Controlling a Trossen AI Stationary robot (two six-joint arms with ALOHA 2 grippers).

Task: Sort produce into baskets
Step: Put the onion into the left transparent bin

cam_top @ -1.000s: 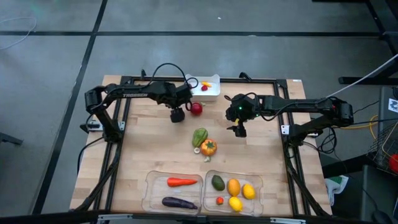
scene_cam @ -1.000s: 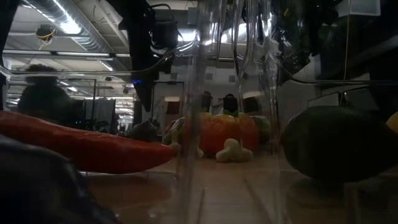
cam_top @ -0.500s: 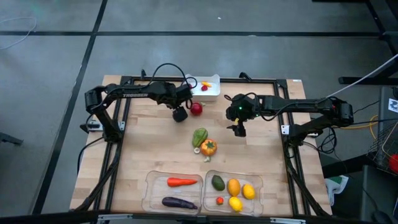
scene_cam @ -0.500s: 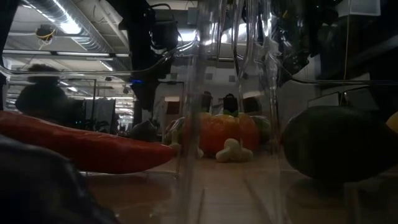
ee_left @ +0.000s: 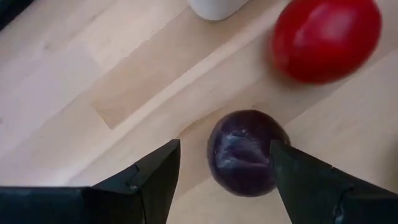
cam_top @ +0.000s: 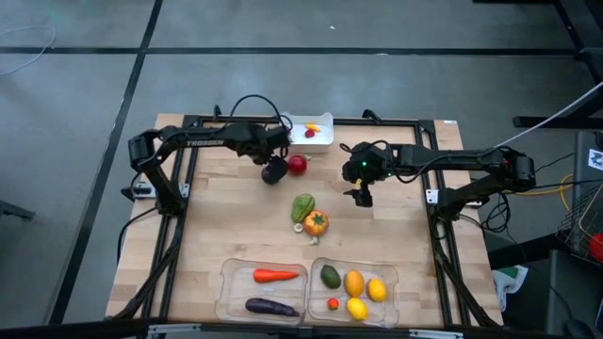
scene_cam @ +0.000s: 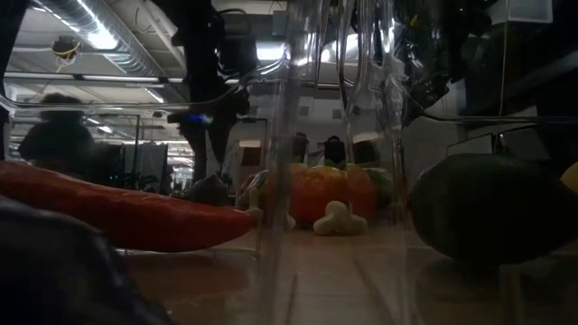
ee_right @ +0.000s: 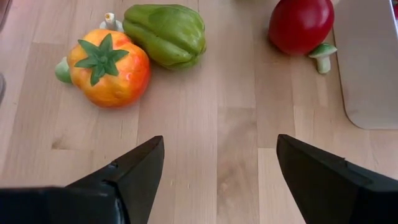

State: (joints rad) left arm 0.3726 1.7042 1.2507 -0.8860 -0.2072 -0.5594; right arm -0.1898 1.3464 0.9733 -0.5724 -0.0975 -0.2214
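My left gripper [cam_top: 274,169] is open, pointing down at the table's far middle, beside the red apple [cam_top: 297,165]. In the left wrist view a small dark purple round fruit [ee_left: 239,152] lies on the wood between its fingers, with the apple [ee_left: 326,37] beyond. My right gripper [cam_top: 363,196] is open and empty above bare wood right of the centre. A green pepper [cam_top: 302,207] and an orange pepper [cam_top: 316,223] lie mid-table. Two clear trays [cam_top: 229,282] [cam_top: 393,282] at the near edge hold a carrot [cam_top: 275,276], an eggplant [cam_top: 271,307], lemons and other fruit. My left gripper comes from above, its fingers on either side of the purple fruit, which rests on the table. One finger [ee_left: 292,171] stands right against the fruit's side and I cannot tell whether it touches. The other finger [ee_left: 155,174] is apart from it.
A white bin [cam_top: 320,139] with small red and yellow pieces stands at the far edge behind the apple. Small pale pieces [ee_right: 322,55] [ee_right: 111,22] lie beside the apple and the peppers. A black frame rims the table. A person shows in the room beyond [scene_cam: 63,135].
My left gripper has gone a little toward the table's far right, closer to the red apple.
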